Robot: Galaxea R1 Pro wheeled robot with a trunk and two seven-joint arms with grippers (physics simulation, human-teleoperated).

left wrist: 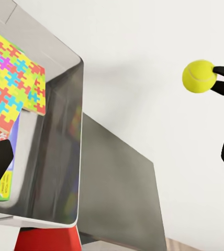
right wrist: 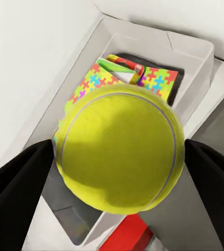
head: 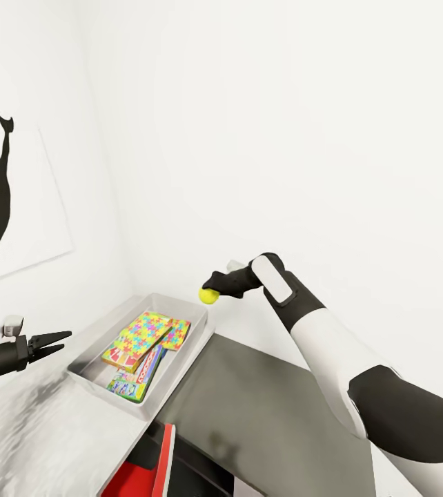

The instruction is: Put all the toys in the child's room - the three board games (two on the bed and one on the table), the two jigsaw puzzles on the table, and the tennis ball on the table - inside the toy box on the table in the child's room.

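The right hand [head: 216, 290] pinches the tennis ball [head: 209, 295] just above the far corner of the toy box [head: 180, 390] on the worktop [head: 270, 407], so the release lies down and slightly inward (left hand [head: 54, 342] spread, empty, beside the box).

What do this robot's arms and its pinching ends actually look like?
The right arm has smooth white shells with black joint sections and a white pad near the wrist. Each tool, left tool and right tool, is matte black with two tapered fingers; a small pale grey cap sits on the left wrist.
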